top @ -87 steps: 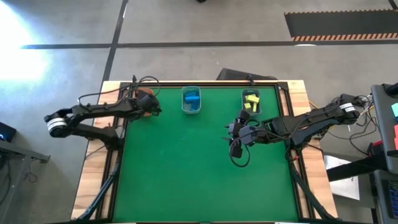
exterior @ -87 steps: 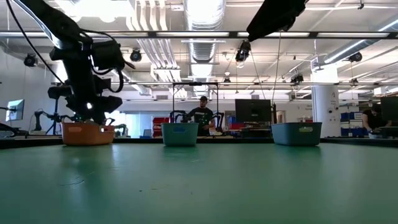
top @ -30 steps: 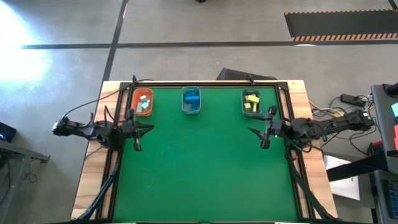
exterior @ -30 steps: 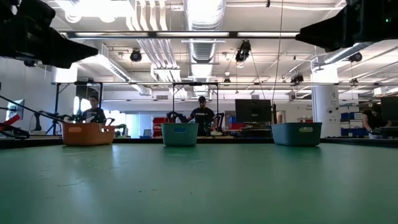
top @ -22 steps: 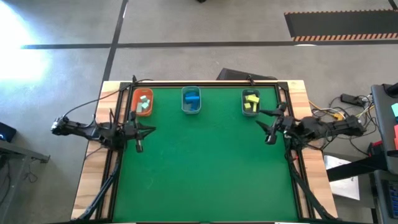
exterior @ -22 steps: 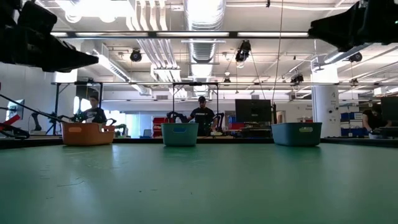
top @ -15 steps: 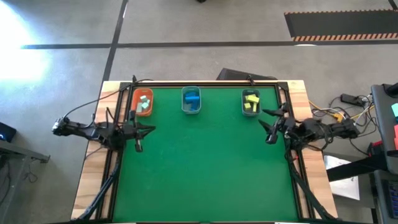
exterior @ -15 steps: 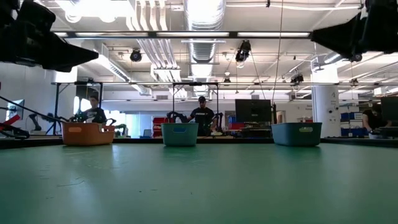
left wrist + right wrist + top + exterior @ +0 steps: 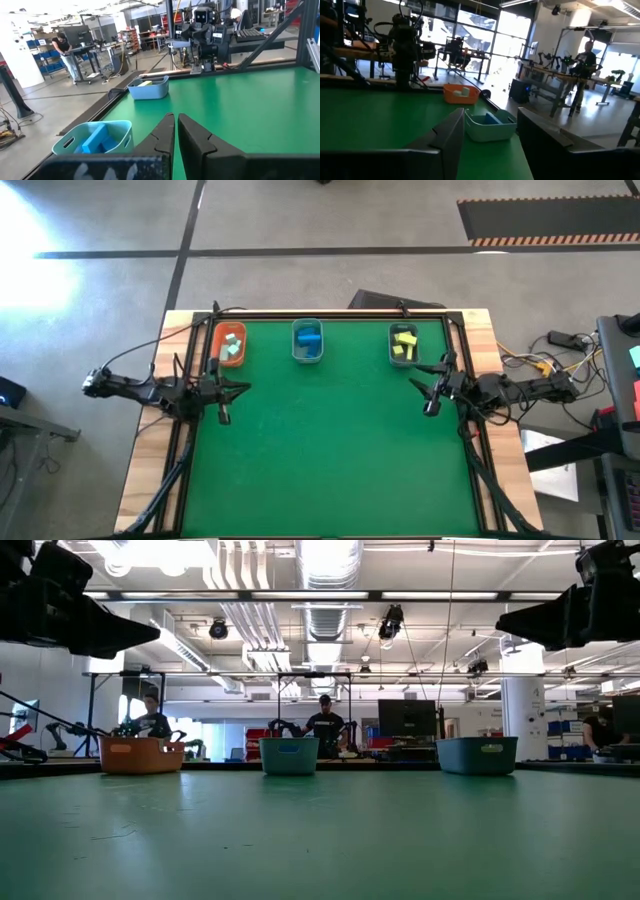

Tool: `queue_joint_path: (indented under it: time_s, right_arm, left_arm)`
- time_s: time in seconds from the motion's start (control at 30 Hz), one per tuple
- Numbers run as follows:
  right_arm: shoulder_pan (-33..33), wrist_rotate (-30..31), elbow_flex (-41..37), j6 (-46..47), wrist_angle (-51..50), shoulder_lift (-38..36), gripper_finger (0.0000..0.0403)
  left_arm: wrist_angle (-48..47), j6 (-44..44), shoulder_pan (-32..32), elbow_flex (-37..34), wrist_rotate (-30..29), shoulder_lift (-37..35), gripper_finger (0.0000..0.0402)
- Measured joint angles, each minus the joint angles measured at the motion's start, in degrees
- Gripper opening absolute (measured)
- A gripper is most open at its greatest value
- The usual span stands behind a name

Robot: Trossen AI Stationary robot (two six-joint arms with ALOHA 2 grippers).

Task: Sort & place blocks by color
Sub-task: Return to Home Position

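Note:
The blocks lie sorted in three small bins along the table's far edge. Mint blocks (image 9: 232, 346) are in the orange bin (image 9: 218, 340), blue blocks (image 9: 309, 339) in the clear bin (image 9: 297, 348), yellow blocks (image 9: 404, 343) in the grey bin (image 9: 392, 347). My left gripper (image 9: 224, 394) hovers level at the table's left edge, in front of the orange bin, and is shut (image 9: 176, 131) with nothing in it. At the right edge, in front of the grey bin, my right gripper (image 9: 431, 388) also hovers level, open (image 9: 492, 134) with nothing between its fingers.
The green mat (image 9: 320, 450) spreads bare between the two arms, inside a black frame (image 9: 470, 410) on the wooden table. In the low view both arms (image 9: 90, 625) (image 9: 560, 615) hang well above the mat. People and workbenches show in the room behind.
My right gripper has sunk a little at the table's right edge, its arm folding back. The left arm has risen and pulled back to the left edge. The blocks stay in their bins.

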Motion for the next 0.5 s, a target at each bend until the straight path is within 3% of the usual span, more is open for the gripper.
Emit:
queue_joint_path:
  time_s: [0.5]
  right_arm:
    - [0.0,-0.1,0.0,1.9,0.0,0.7,0.0171]
  left_arm:
    - [0.0,0.0,0.0,0.0,0.0,1.7,0.0006]
